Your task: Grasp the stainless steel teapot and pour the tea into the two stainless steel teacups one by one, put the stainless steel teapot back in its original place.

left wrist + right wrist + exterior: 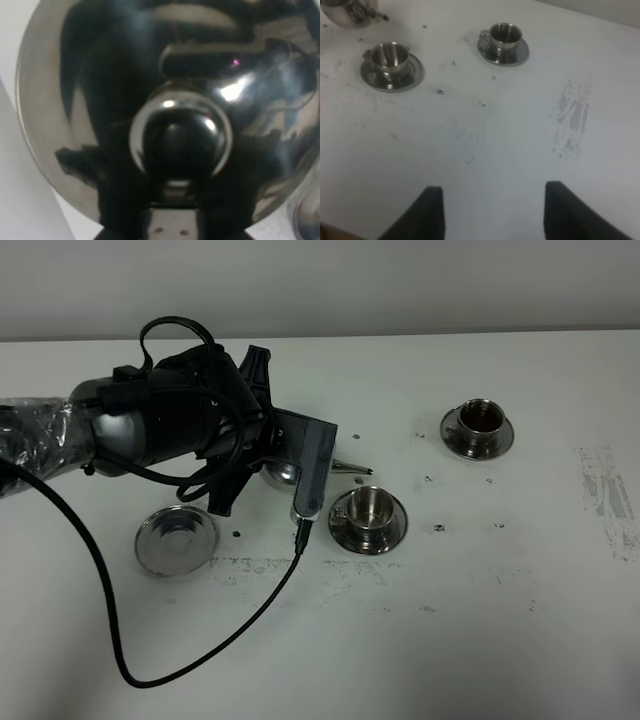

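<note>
**A:** What sits farthest left?

**B:** A flat, round, shiny steel tray (176, 539) with a raised rim, bare on the white table (500, 630). A black cable (108, 635) loops over the table around its 6 o'clock side.

**A:** And the pot?

**B:** The squat, shiny stainless steel teapot (282, 474) is off the tray, at about 2 o'clock from it. In the high view it is mostly hidden under the black left arm (160, 425). In the left wrist view its domed lid and round knob (180, 135) fill the picture.

**A:** What is the left gripper doing?

**B:** The left gripper (172, 220) is clenched and grasps the teapot on its handle side. The fingers are dark and blurred against the lid, so I cannot tell exactly where they meet it.

**A:** Where does the thin spout point?

**B:** The spout (352, 469) points toward 3 o'clock. Its tip lies at 12 o'clock of the near steel teacup (366, 508), just beside the rim.

**A:** And further right?

**B:** That small, shiny handled cup stands on a round steel saucer (396, 530). The far steel teacup (480, 417) is on its own saucer at 2 o'clock from the near one, well apart.

**A:** And the right gripper?

**B:** The right gripper (490, 210) is released, with its black fingers standing wide and nothing between them. It is over bare table, well apart from both cups and the teapot.
</note>
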